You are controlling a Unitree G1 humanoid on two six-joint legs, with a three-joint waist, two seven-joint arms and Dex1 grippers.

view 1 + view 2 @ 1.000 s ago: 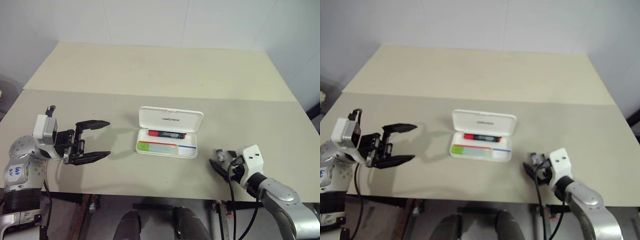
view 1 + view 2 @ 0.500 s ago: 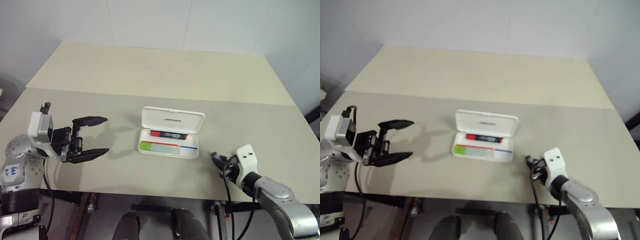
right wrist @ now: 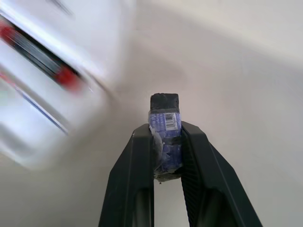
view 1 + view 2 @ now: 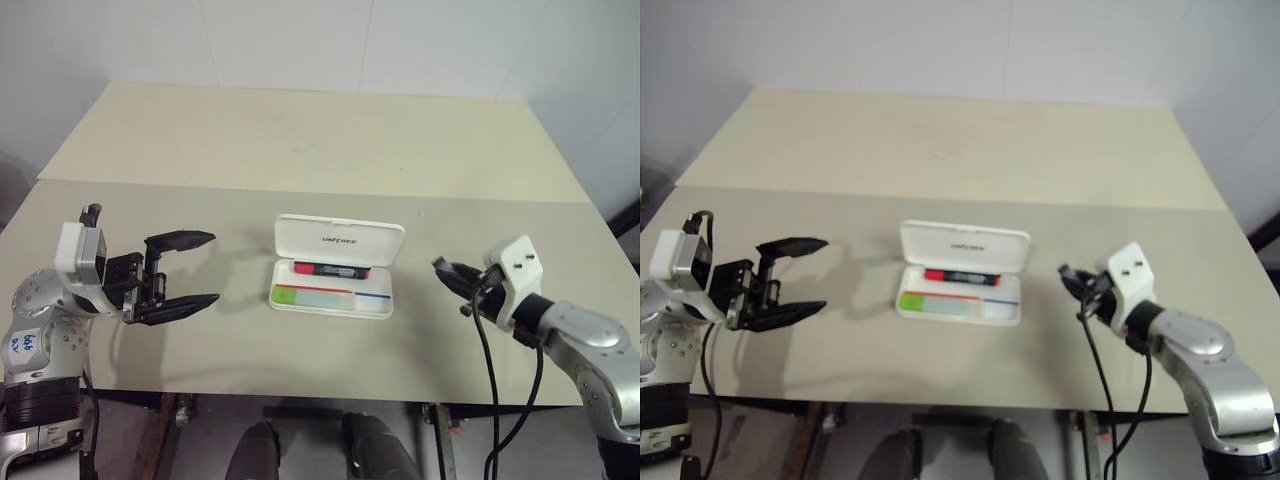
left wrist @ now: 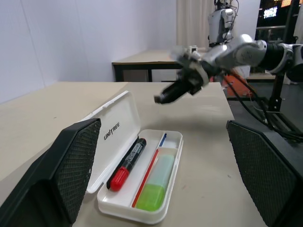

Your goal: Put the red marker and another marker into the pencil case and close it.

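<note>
White hard plastic, rounded at the corners: the pencil case (image 4: pixel 333 290) lying open at the middle of the beige table (image 4: pixel 300 140), lid (image 4: pixel 340 239) propped up steeply on the far side and printed in small dark capitals, legible in the left wrist view as "UNITREE"; a thin red and blue stripe (image 5: pixel 152 163) running lengthwise inside the tray, splitting it into two lanes.

Resting in the lane nearest the lid, the red marker (image 4: pixel 331 269), black barrel with red ends, white lettering along the barrel too small to read; in the lane on the near side, another marker (image 4: pixel 314 295), pale mint body with its lime end toward the robot's left; both lying parallel to the long side of the case.

To the left of the case and apart from it, the left gripper (image 4: pixel 185 272), raised off the table, black fingers spread wide, nothing between them, pointing toward the case.

To the right of the case and apart from it, the right gripper (image 4: pixel 447 270), lifted clear of the table, fingers (image 3: pixel 138 165) pinching a small dark block (image 3: pixel 164 139) wrapped in a bluish label bearing a barcode; characters beside the barcode unreadable; block's black end protruding past the fingertips.
</note>
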